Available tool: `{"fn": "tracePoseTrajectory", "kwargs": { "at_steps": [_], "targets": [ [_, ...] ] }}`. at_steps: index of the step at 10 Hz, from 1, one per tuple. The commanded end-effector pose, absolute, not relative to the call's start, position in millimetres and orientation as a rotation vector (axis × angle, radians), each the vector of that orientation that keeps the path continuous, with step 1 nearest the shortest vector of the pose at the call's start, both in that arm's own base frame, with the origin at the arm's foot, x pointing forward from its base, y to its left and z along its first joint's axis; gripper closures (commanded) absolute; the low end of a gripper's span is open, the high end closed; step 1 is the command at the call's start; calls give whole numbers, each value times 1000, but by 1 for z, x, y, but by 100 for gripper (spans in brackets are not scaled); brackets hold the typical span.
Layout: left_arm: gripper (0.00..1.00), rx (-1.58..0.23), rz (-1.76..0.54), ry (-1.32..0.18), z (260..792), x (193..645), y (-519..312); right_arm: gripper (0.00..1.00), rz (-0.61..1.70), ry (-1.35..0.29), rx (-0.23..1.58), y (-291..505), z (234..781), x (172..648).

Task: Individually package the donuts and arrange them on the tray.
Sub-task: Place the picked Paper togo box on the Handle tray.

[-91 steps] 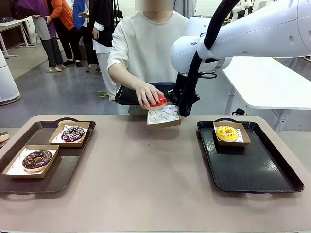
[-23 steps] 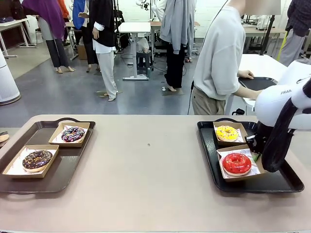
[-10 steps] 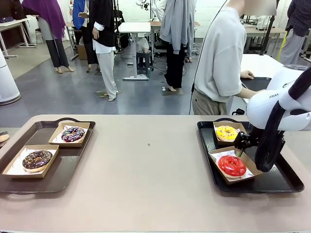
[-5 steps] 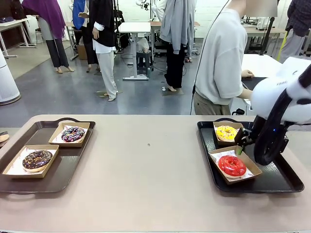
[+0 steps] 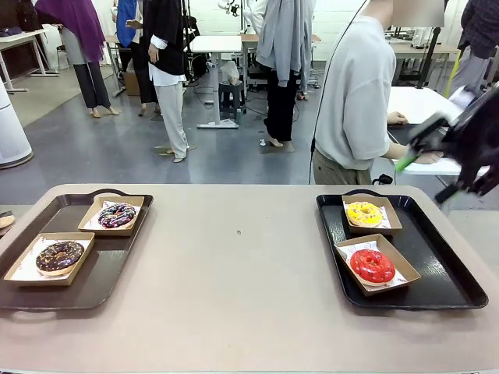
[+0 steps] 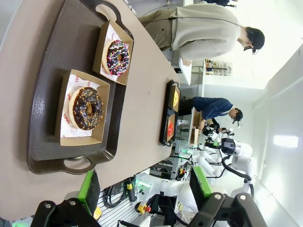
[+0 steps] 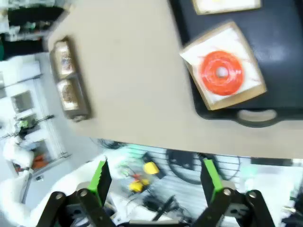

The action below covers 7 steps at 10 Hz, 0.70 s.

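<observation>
The glossy red ring donut sits boxed on the black tray – right gripper (blurred) above, jaws wide; left gripper jaws wide too.

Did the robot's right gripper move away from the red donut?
Yes. The right gripper was down beside the red donut on the black tray; now it is up above the tray's far right corner, jaws open.

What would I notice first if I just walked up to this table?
Probably the glossy red donut, sitting in a brown box on the black tray at the table's right side, just in front of the yellow donut in its own box. On the brown tray at the left sit the chocolate donut and the purple sprinkled donut, each boxed too.
</observation>
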<state>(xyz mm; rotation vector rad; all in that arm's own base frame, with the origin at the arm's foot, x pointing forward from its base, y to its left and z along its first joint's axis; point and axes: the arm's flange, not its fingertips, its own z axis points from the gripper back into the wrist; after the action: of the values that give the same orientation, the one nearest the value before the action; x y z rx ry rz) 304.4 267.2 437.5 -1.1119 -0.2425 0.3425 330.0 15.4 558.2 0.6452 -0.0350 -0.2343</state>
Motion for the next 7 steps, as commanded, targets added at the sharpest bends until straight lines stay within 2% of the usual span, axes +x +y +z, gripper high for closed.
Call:
{"fn": "tracePoseTrajectory", "kwargs": {
  "at_steps": [1, 3, 7],
  "targets": [
    [0, -1117, 350, -246, 440, 303, 267, 2, -222, -120, 871, -23, 569, 335],
    [0, -1117, 350, -246, 440, 303, 267, 2, -156, -192, 1039, -71, 579, 328],
    [0, -1117, 350, -246, 440, 303, 267, 2, -71, -225, 1169, -168, 517, 328]
  ]
}}
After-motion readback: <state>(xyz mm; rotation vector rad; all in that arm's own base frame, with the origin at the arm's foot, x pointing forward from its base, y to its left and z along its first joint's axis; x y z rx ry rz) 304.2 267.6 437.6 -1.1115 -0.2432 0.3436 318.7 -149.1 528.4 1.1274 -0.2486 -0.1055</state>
